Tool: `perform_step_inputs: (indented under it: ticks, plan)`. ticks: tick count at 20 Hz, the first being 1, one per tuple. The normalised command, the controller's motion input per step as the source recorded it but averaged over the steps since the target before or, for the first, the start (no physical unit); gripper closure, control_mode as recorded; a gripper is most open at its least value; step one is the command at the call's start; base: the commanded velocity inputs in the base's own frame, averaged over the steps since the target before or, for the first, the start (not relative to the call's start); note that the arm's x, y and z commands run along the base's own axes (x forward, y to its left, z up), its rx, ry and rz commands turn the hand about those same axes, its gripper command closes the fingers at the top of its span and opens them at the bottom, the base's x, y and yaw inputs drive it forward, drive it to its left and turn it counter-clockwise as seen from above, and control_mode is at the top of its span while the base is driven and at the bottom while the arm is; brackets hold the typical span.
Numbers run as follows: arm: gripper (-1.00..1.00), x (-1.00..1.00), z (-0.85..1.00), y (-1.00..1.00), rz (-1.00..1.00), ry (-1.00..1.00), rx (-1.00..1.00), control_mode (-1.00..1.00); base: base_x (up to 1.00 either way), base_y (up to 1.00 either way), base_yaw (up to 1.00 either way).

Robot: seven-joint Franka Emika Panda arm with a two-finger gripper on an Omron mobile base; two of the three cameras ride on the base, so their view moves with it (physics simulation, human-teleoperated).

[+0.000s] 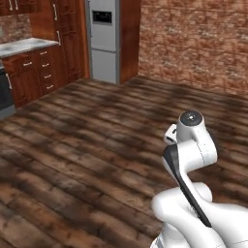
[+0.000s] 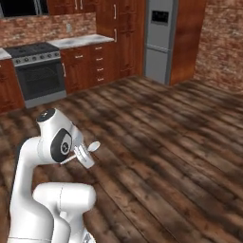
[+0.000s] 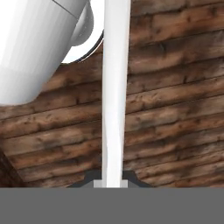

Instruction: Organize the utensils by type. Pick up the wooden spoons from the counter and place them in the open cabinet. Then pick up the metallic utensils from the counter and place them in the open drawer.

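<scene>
Silver-grey spoon [image 3: 114,87], slim and pale, was clenched between the gripper [image 2: 85,156] jaws, its handle running up the middle of the hand view over plank floor [image 3: 175,109]. From the right base view its small bowl [image 2: 94,145] stuck out just right of the folded arm, carried clear of any surface.

Items, left to right, right base view:
- Stove [image 2: 38,71], dark, far left, against the brick wall.
- Arm, white, near left, tucked close to the base.
- Counter [image 2: 80,42], pale top over reddish-brown cabinets, far, right of the stove.
- Fridge [image 2: 159,40], grey, far, right of centre.
- Brick wall [image 2: 223,42], far right.

Step in hand, by judgement: carrying a metallic utensil to the open drawer. To do it well, the base ought to pull up square to the drawer, the spoon kept level and low, and the jaws kept tight until the spoon lay lengthwise over the drawer bottom, so it neither slipped nor struck the drawer front.

Hidden or unclear: the fingertips were cut off at the bottom of the hand view, so the exact contact on the handle could not be read. No open drawer, open cabinet, fork or wooden spoons could be picked out. How far the sorting had got could not be told.
</scene>
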Motion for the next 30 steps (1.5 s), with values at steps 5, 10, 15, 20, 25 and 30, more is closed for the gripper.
perform_step_inputs:
  ticks: [5, 10, 15, 20, 25, 30]
  plan:
    - [1.00, 0.00, 0.00, 0.00, 0.00, 0.00, 0.00, 1.00, 0.99, 0.21, 0.04]
    - [1.00, 0.00, 0.00, 0.00, 0.00, 0.00, 0.00, 1.00, 0.96, 0.45, 0.00]
    - [1.00, 0.00, 0.00, 0.00, 0.00, 0.00, 0.00, 1.00, 0.95, 0.55, 0.00]
    - [1.00, 0.00, 0.00, 0.00, 0.00, 0.00, 0.00, 1.00, 0.93, 0.63, 0.00]
    - [1.00, 0.00, 0.00, 0.00, 0.00, 0.00, 0.00, 1.00, 0.90, 0.57, -0.07]
    - [1.00, 0.00, 0.00, 0.00, 0.00, 0.00, 0.00, 1.00, 0.89, 0.43, -0.12]
